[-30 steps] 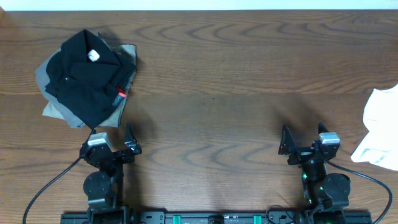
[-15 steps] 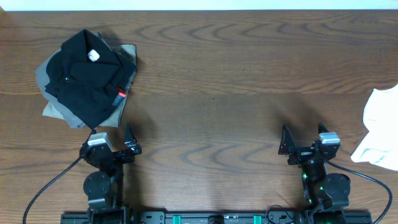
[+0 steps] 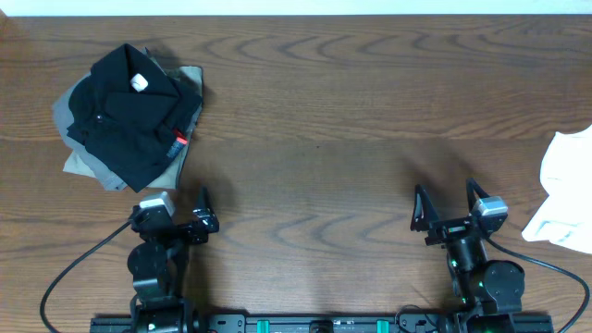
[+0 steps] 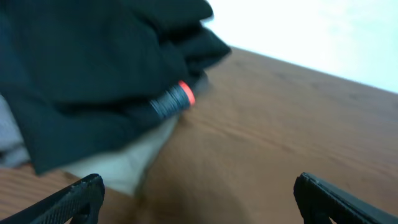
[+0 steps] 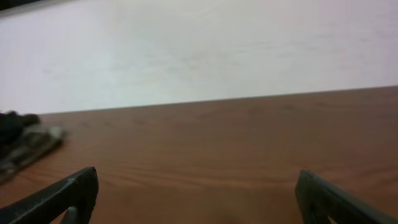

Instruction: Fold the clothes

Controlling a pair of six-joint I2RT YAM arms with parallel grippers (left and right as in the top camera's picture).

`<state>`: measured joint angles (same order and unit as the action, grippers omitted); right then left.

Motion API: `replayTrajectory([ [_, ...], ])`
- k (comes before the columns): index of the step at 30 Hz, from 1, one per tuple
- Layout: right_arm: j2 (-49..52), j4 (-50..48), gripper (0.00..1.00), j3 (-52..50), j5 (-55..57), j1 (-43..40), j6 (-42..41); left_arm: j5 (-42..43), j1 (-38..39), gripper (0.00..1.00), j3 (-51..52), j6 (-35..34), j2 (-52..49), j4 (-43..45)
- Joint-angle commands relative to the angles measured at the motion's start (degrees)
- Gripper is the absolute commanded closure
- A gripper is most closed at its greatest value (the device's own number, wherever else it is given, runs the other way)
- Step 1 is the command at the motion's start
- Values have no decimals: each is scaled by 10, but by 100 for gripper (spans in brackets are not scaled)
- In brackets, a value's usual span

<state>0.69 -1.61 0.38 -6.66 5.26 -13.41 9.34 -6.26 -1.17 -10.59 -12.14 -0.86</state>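
The clothes (image 3: 564, 190), a crumpled white garment, lie at the table's right edge in the overhead view, partly cut off by the frame; no print shows. My right gripper (image 3: 445, 192) stands open near the front edge, well left of the white garment, with only bare wood between its fingers (image 5: 198, 180). My left gripper (image 3: 182, 199) is open too, low at the front left, empty (image 4: 199, 190), and points toward the dark pile. Neither wrist view shows the white clothes.
A folded black garment (image 3: 129, 111) with a white tag lies on a grey one (image 3: 79, 162) at the back left. In the left wrist view the black cloth (image 4: 93, 62) and its red label (image 4: 185, 93) loom close. Brown wooden table (image 3: 314, 111) spans the view.
The left gripper has shifted slightly right and turned. The right gripper has risen a little. Both stay open and empty.
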Motion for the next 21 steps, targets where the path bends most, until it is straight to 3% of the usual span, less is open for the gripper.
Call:
replayTrajectory([
  [1, 2, -16, 1, 5, -32, 8, -17, 51, 2, 2, -39, -5, -30, -16],
  [8, 109, -7, 1, 101, 7, 7, -3, 16, 2, 2, -226, 9, -165, -64],
  [14, 336, 77, 1, 289, 7, 7, 19, 40, 2, 2, -394, 9, -335, -201],
  [16, 435, 137, 1, 379, 11, 7, 74, 42, 2, 2, -442, 9, -381, -232],
  [21, 637, 245, 1, 543, 35, -6, 143, 65, 2, 2, -500, 9, -439, -237],
])
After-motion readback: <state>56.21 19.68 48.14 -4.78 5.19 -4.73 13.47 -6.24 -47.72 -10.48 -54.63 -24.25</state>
